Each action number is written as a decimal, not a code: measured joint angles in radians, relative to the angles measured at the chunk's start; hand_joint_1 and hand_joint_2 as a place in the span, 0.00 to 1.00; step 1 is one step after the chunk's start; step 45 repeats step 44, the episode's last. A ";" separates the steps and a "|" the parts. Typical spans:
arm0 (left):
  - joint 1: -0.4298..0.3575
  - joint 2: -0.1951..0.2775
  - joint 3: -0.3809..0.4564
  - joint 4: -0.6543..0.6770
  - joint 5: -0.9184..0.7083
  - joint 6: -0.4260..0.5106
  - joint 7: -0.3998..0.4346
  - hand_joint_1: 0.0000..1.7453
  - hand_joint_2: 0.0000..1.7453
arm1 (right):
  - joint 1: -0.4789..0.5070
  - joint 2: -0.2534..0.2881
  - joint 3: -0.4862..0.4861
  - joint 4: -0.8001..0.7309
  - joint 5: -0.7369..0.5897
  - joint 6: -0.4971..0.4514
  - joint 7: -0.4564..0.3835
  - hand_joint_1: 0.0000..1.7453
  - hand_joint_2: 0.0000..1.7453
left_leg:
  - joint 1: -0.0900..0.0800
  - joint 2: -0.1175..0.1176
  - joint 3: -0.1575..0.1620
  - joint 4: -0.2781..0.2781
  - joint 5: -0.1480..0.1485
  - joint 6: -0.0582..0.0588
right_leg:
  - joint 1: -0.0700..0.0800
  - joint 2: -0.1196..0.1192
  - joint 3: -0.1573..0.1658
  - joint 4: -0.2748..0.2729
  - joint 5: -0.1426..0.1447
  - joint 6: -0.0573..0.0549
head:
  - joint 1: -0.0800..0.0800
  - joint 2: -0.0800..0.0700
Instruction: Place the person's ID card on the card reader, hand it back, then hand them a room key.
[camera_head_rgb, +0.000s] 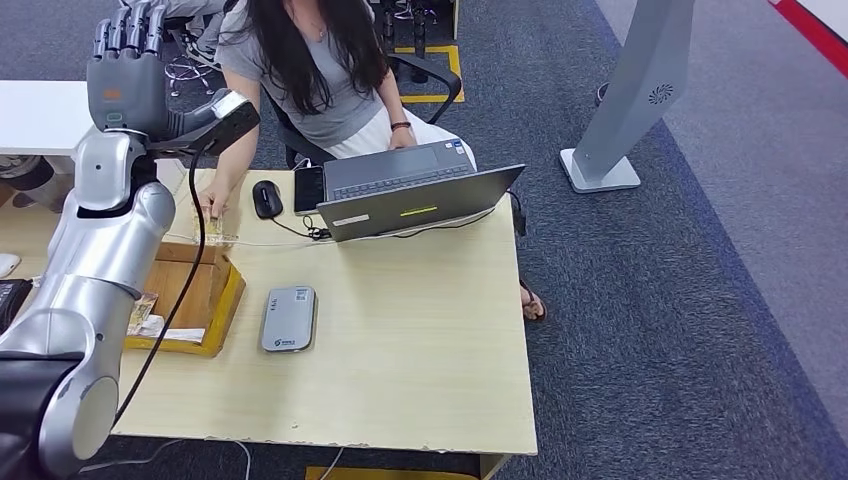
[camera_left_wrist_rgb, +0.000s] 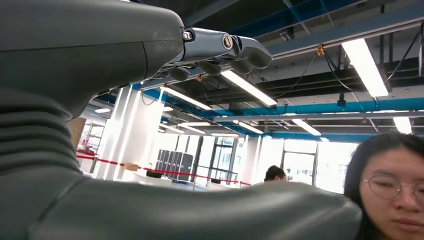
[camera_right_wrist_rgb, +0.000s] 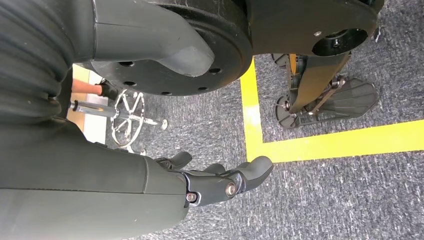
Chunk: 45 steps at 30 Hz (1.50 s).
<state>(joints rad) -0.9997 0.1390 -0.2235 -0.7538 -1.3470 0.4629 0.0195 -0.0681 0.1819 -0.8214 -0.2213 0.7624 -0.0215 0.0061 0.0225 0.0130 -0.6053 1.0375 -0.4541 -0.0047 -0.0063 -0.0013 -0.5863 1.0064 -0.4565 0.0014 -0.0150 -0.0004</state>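
Note:
My left hand (camera_head_rgb: 125, 60) is raised high at the table's far left, fingers straight up and apart, holding nothing. In the left wrist view its fingers (camera_left_wrist_rgb: 220, 47) stretch toward the ceiling, and the person's face is at the picture's edge. A grey card reader (camera_head_rgb: 289, 318) lies flat on the table with nothing on it. The seated person's hand (camera_head_rgb: 212, 203) is at the table just beyond the far end of a wooden box (camera_head_rgb: 200, 285); I cannot tell whether it holds a card. My right hand (camera_right_wrist_rgb: 220, 182) hangs over the carpet, fingers loosely bent and empty.
An open laptop (camera_head_rgb: 410, 195) and a black mouse (camera_head_rgb: 266, 198) sit at the table's far side in front of the person. Small cards (camera_head_rgb: 145, 312) lie in the box's yellow tray. A grey stand (camera_head_rgb: 625, 110) is on the carpet to the right. Yellow floor tape (camera_right_wrist_rgb: 345, 142) runs under my right hand.

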 joint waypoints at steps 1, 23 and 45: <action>0.017 0.002 0.000 -0.019 0.012 0.012 -0.012 0.00 0.00 | 0.000 0.000 0.000 0.000 0.000 -0.003 0.000 0.00 1.00 | 0.000 0.000 0.000 0.000 0.000 0.000 | 0.000 0.000 0.000 0.000 0.000 0.000 | 0.000 0.000; 1.429 0.019 0.470 -1.301 1.165 -0.030 -0.723 0.00 0.00 | 0.046 0.032 -0.135 0.001 -0.089 -0.090 -0.048 0.00 1.00 | 0.000 0.003 0.011 -0.003 -0.019 -0.002 | -0.001 0.003 0.007 0.000 -0.021 -0.001 | -0.003 0.000; 1.108 -0.433 1.452 -1.138 1.362 -1.246 -0.643 0.00 1.00 | 0.053 0.031 -0.138 -0.002 0.075 -0.141 -0.037 0.00 1.00 | -0.001 -0.005 0.015 -0.003 -0.017 -0.003 | -0.001 -0.006 0.016 0.000 -0.020 -0.002 | -0.003 0.000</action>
